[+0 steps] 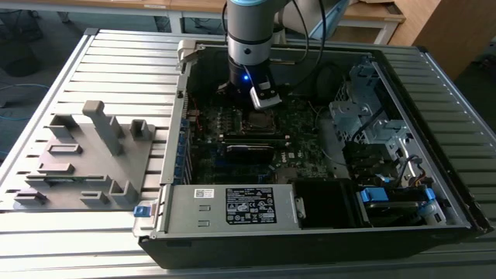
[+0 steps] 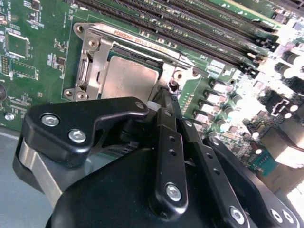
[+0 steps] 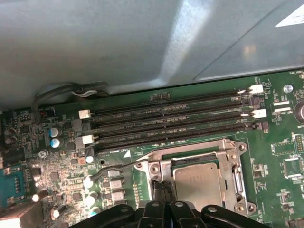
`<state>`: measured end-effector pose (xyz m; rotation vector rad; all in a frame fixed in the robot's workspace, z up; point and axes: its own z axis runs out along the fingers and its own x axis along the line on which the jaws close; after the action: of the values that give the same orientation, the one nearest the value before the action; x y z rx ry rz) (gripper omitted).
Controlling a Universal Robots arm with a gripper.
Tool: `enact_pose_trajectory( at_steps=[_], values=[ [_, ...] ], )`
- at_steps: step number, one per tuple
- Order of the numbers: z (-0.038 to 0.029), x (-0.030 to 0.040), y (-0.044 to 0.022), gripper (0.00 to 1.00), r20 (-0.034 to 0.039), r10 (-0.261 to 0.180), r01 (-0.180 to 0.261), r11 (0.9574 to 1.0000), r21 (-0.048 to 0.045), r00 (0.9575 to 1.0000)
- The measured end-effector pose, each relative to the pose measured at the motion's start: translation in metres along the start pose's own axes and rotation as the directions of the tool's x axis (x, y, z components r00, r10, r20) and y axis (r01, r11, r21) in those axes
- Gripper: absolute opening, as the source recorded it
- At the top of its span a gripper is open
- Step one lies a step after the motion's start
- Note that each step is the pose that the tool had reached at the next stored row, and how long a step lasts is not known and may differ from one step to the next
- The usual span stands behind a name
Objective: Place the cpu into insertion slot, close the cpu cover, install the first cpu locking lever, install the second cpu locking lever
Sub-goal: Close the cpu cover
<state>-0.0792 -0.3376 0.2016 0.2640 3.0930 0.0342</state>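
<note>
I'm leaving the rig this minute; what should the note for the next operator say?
Gripper: low at the edge of the cpu.
Cpu: seated in the slot.
Cover: lies flat around the cpu and looks closed.
Lever: one wire lever juts out beside the slot, apparently not locked.
Left to do: the levers, as far as the pictures show.

Lab: slatted metal bench (image 1: 101, 64), opened computer case (image 1: 310, 235).
</note>
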Motion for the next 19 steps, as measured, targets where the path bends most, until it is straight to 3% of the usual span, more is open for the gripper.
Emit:
enact_pose_trajectory(
  at_steps=[6,19],
  values=[
    [-0.0065,-0.0002,0.0001,0.1,0.0,0.0,0.0,1.0,0.0,1.0],
    [-0.0109,-0.0004,0.0002,0.1,0.0,0.0,0.0,1.0,0.0001,1.0]
  ],
)
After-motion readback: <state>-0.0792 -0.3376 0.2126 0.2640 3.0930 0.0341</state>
